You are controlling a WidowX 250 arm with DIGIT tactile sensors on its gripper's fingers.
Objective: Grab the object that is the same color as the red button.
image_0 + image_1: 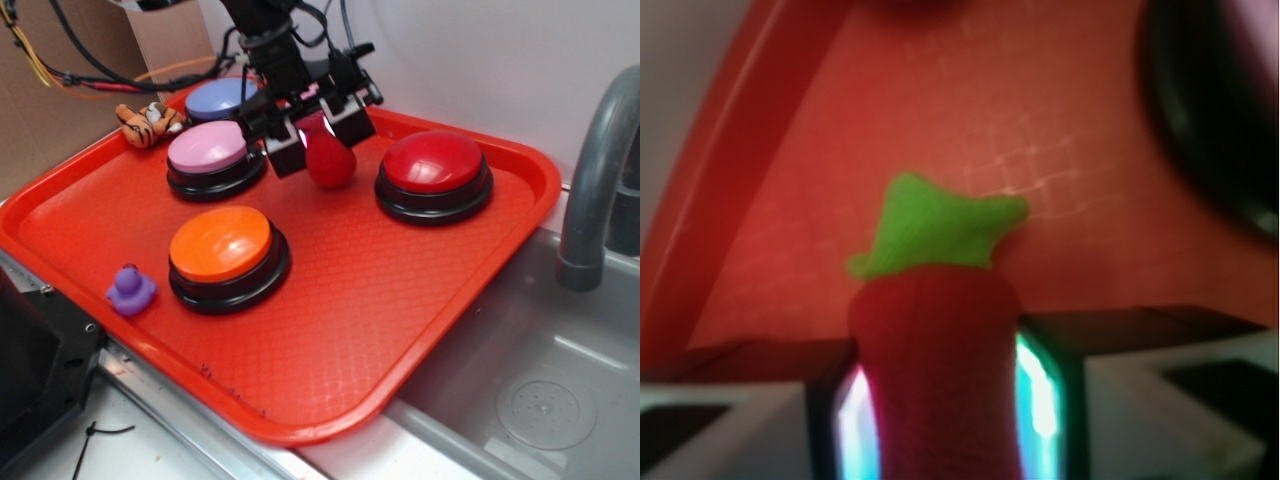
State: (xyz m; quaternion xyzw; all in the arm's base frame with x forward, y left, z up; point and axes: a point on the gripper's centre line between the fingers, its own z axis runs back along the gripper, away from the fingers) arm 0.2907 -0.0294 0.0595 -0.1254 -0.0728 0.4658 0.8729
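Observation:
The object (331, 160) is a deep red knitted toy with a green leafy cap (940, 230). It sits between the fingers of my gripper (312, 135), which is shut on it toward the back of the red tray (450, 290). In the wrist view its red body (935, 370) fills the gap between the lit pads (1037, 390) of my gripper (938, 400), cap pointing away. I cannot tell whether it touches the tray. The red button (433, 172), a glossy dome on a black base, stands just to the right of it.
A pink button (208, 152) is close on the left, a lavender one (222, 98) behind it and an orange one (222, 248) in front. A tiger toy (150, 122) and a purple duck (131, 290) lie at the tray's left. Sink (540, 390) and faucet (595, 180) are right.

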